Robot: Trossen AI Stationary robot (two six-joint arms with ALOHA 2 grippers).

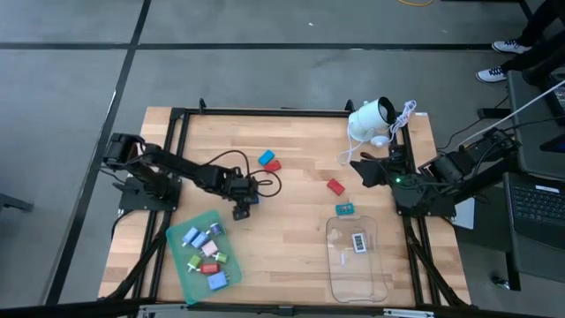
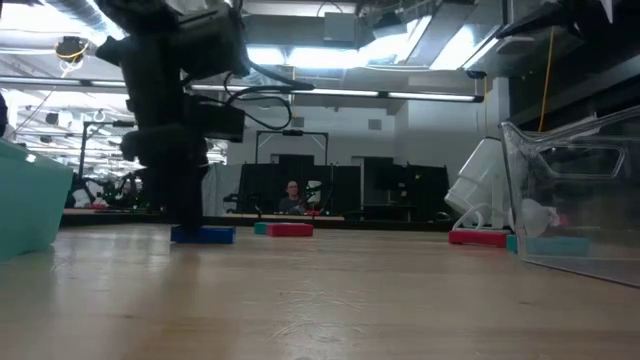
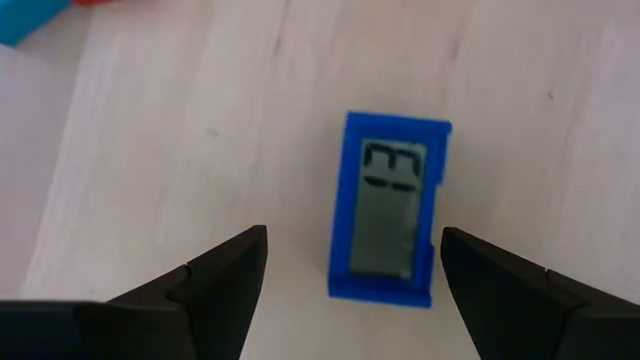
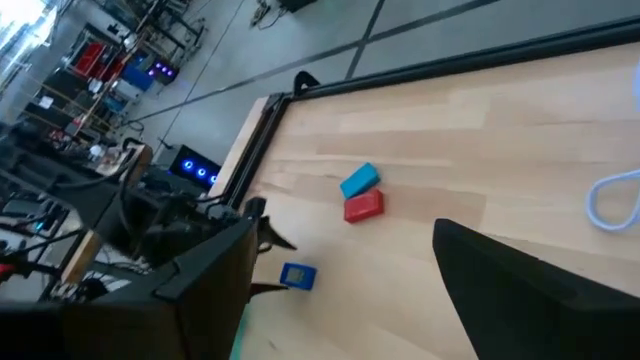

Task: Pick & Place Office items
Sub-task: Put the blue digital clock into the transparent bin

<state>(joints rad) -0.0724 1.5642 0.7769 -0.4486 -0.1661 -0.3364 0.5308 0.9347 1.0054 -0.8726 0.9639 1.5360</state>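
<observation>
— Wooden planks, pale and butcher-block in pattern, are making up the table (image 1: 291, 256), and a black frame is running round its edge. What is sitting at the left?

— At the near left a green tray (image 1: 181, 265) is lying flat, holding a cluster of small pieces in blue, pink, red, green and white. Just beyond it the left gripper (image 1: 244, 209) is hanging over the bare wood, its fingers (image 3: 215, 270) standing wide apart with nothing gripped.

— And what is showing between those fingers?

— A blue rectangular item (image 3: 388, 222) with a grey face is lying flat on the wood between them, touching neither finger in the left wrist view. Toward the middle a light blue piece (image 1: 266, 157) and a red piece (image 1: 274, 165) are resting side by side, apparently touching.

— What is lying further right?

— Another red piece (image 1: 335, 186) is lying alone, and a teal piece (image 1: 343, 209) is sitting just beside the far edge of a clear tray (image 1: 340, 265), which is holding one white piece (image 1: 359, 241). At the far right corner a white rounded device (image 1: 371, 119) with a cord is standing. The right gripper (image 1: 364, 170) is waiting near the right edge, fingers spread wide and holding nothing.

— And the room?

— Grey concrete floor, crossed by dark lines, is surrounding the table. A laptop (image 1: 538, 201) is sitting off to the right, and a person's shoes (image 1: 503, 60) are showing at the far right corner. Across the table, the low view is showing ceiling strip lights, dark monitors and a person (image 2: 291, 198) seated in the distance.
</observation>
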